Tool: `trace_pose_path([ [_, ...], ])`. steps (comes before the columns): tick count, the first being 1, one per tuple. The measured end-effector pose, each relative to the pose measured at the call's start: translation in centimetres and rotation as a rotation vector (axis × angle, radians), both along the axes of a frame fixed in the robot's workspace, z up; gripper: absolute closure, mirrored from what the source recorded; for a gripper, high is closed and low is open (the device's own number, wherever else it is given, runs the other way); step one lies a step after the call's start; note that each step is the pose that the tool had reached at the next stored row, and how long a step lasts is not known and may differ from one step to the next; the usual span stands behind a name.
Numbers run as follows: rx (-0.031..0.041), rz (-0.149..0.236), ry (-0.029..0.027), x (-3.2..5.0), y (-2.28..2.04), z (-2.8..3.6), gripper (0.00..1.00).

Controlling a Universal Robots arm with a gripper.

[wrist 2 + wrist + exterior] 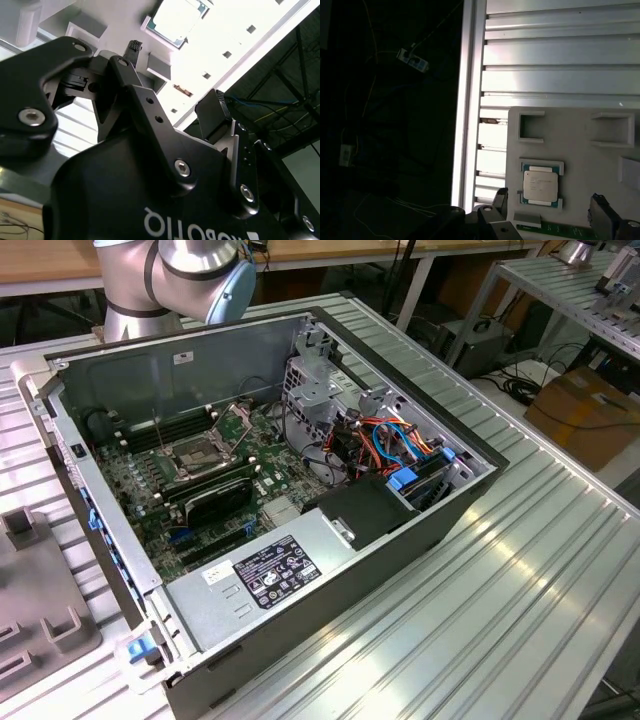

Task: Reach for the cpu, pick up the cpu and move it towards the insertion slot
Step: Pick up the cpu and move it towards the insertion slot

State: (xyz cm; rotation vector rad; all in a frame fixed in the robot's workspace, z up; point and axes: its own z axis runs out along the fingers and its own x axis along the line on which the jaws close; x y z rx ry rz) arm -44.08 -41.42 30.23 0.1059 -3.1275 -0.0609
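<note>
Black fingers (212, 117) of the gripper (550, 201) loom closest in both wrist views, spread apart with nothing between them, so the jaws are released and empty. Just beyond the fingertips the cpu (540, 185) lies flat, silver face up, in a recess of a grey tray (580, 145) near the edge of a ribbed metal table (560, 50).

The chip looks light, thin and stiff. Its smooth lid is likely slippery and its underside delicate, so the safest hold is probably a gentle pinch on two opposite edges, at the sides the tray's lips leave open.

The first wrist view shows the cpu squarely, roughly between the two fingertips but apart from them. In the second wrist view it is slanted and washed in glare (176, 20) past the gripper's body. The exterior view adds the destination: the slot (205, 455) on the green board inside the open case (130, 375), with the arm (165, 275) above the case's far wall, well apart from it.
</note>
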Motion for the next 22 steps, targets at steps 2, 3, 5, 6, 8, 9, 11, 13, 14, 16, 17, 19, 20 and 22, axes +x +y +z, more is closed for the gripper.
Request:
trace_pose_path([
  [2,0.0001,0.0,0.0009,0.0,-0.07,-0.18,0.28],
  [3,0.0,0.0,0.0013,0.0,-0.1,-0.27,0.28],
  [5,0.0,0.0,0.0019,0.0,-0.17,-0.42,0.28],
  [6,0.0001,0.0,0.0021,0.0,-0.19,-0.46,0.28],
  [8,0.0,0.0,0.0027,0.0,-0.27,-0.62,0.28],
  [9,0.0001,0.0,0.0031,0.0,-0.32,-0.73,0.28],
  [11,0.0001,0.0,0.0037,0.0,-0.35,-0.81,0.28],
  [13,0.0001,0.0,0.0044,0.0,-0.43,-0.97,0.28],
  [14,0.0,0.0,0.0051,0.0,-0.48,-1.07,0.28],
  [16,0.0001,0.0,0.0081,0.0,-0.6,-1.34,0.28],
  [17,0.0,0.0,0.0097,0.0,-0.69,-1.45,0.28],
  [19,0.0001,0.0,0.011,0.0,-0.94,-1.64,0.28],
  [20,0.0,0.0,0.0114,0.0,-0.97,-1.69,0.28],
  [22,-0.0001,0.0,0.0116,0.0,-0.98,-1.69,0.28],
])
